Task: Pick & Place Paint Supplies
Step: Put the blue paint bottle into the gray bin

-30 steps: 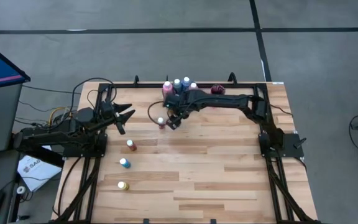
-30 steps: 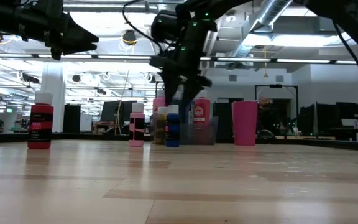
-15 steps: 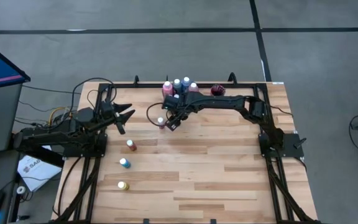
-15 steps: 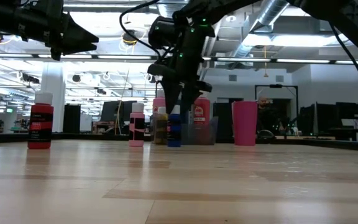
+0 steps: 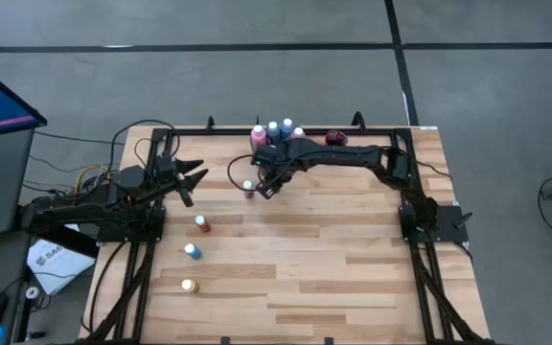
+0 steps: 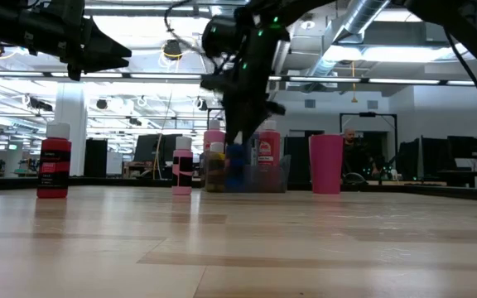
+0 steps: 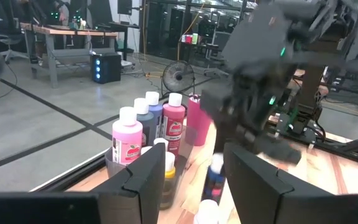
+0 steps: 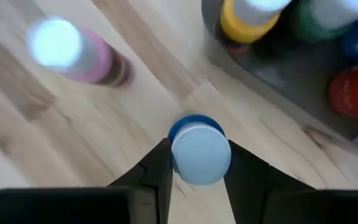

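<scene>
- The blue paint bottle (image 8: 197,151), pale cap up, stood upright on the wooden table (image 5: 333,259) toward the far edge, between the two dark fingers (image 8: 154,168) of the right gripper (image 5: 269,186).
- In the right wrist view the fingers lay close against both sides of its cap; whether they truly pressed on it could not be told, and the bottle's base was hidden.
- A pink bottle (image 5: 249,189) stood just beside it at about 9 o'clock, apart from the fingers.
- At roughly 1 o'clock from the blue bottle, a cluster of bottles (image 5: 274,132) sat packed in a clear container (image 7: 185,134) by the far rim, with pink, dark, blue and red ones showing in the left wrist view.
- A pink cup (image 6: 326,164) stood near that cluster.
- Three more bottles stood well apart toward 7 o'clock: a red one (image 5: 201,223), a blue one (image 5: 192,251) and a yellow one (image 5: 190,286).
- The left gripper (image 5: 195,178) hung above the table at 9 o'clock from the blue bottle, its fingers parted with nothing between them.
</scene>
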Available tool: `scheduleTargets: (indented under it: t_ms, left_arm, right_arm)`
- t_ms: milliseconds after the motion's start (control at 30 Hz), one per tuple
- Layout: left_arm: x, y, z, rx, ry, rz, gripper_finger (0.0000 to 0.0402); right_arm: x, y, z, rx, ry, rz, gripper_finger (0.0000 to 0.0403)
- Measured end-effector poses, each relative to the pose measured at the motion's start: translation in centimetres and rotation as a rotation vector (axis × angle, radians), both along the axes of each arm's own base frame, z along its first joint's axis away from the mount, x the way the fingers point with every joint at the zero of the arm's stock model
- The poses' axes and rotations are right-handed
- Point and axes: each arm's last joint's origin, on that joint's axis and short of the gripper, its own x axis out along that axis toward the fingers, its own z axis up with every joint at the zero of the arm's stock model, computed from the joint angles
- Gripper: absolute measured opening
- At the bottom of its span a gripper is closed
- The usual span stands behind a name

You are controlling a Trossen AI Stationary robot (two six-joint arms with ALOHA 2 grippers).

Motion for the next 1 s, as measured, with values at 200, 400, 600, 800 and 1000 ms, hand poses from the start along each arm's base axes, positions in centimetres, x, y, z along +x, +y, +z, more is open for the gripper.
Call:
scheduleTargets:
  t_ms: [200, 400, 600, 800, 1000]
  left_arm:
    - [0.0, 0.0, 0.0, 0.0, 0.0, 0.0, 0.0154]
    - [0.0, 0.0, 0.0, 0.0, -0.001, -0.001, 0.0154]
    - [0.0, 0.0, 0.0, 0.001, -0.004, -0.001, 0.0154]
    - [0.0, 0.0, 0.0, 0.001, -0.004, -0.001, 0.0154]
    - [0.0, 0.0, 0.0, 0.001, -0.004, -0.002, 0.0154]
  right_arm:
    - [-2.3, -1.1, 5.0, -0.044, -0.093, -0.053, 0.0107]
    - [-4.1, -3.2, 7.5, -0.14, -0.131, -0.174, 0.0107]
    - [-4.3, -5.0, 6.6, -0.151, -0.104, -0.216, 0.0107]
    - [-4.3, -6.0, 5.6, -0.16, -0.128, -0.253, 0.0107]
    - [-4.0, -5.3, 5.7, -0.211, -0.128, -0.263, 0.0107]
